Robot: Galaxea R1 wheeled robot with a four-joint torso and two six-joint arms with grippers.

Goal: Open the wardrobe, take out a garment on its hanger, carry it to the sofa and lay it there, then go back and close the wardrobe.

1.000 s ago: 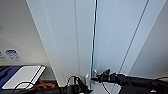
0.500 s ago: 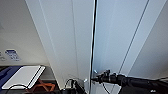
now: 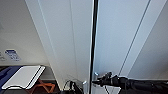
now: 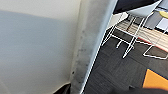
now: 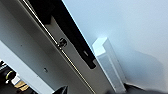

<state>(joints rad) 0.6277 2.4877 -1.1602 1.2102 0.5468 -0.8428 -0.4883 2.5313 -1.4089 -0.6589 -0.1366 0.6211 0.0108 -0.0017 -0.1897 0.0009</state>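
Observation:
The white wardrobe [image 3: 75, 37] stands right in front of me. A dark gap [image 3: 93, 45] runs between its two doors, so the right door [image 3: 120, 40] is ajar. My right gripper [image 3: 97, 81] is at the small white handle [image 3: 95, 75] beside that gap. In the right wrist view the handle [image 5: 108, 63] stands out from the door face, next to the door edge and the dark inside [image 5: 57, 22]. My left arm [image 3: 71, 86] hangs low by the left door, close to the wardrobe's side panel [image 4: 92, 40]. The garment and its hanger are hidden behind the doors.
A white seat [image 3: 23, 76] on orange legs [image 3: 47, 87] stands low on the left by the wall. The left wrist view has white-framed chairs [image 4: 130, 37] on dark carpet, with an orange floor patch [image 4: 155, 80].
The thin seam between the doors has widened into a dark gap. The right gripper stays at the handle.

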